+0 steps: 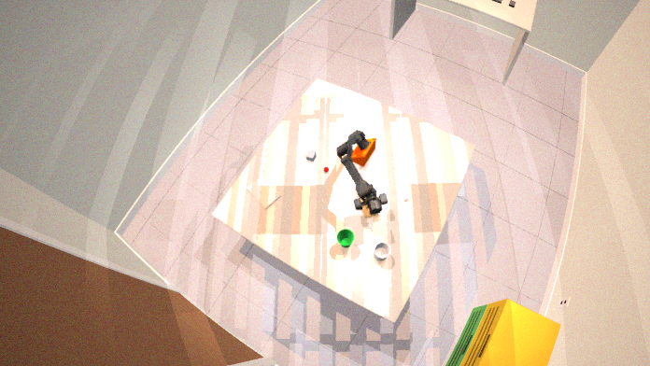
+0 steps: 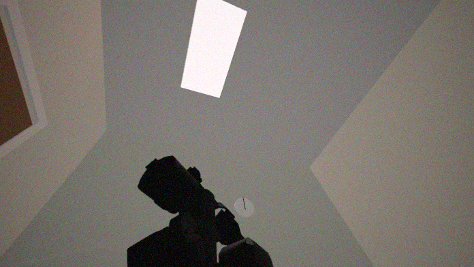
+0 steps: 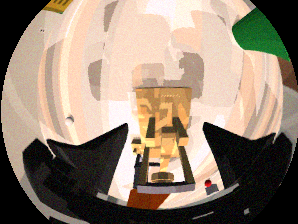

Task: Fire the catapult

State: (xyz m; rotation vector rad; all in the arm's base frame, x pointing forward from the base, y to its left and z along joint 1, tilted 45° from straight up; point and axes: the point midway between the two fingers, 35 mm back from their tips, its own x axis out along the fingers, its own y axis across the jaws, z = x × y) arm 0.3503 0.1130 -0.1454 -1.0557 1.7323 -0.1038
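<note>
On the striped table (image 1: 434,205), beneath the reaching arm, the wooden catapult (image 1: 367,211) (image 3: 165,107) sits between the fingers as the wrist view looks down, partly hidden from the top. The step in hand looks like aiming: best to centre the gripper (image 1: 370,202) (image 3: 166,127) over the frame, match the fingers to its sides, lower straight and turn it gently, sparing the throwing arm. The jaws stand wide and hold nothing; whether a fingertip brushes the wood I cannot tell. The white mug (image 1: 382,251) stands upright near the green cup (image 1: 346,237), which a poor aim could find instead. Smallest, the red ball (image 1: 326,169) (image 3: 208,183) lies well apart from the catapult, so loading remains.
</note>
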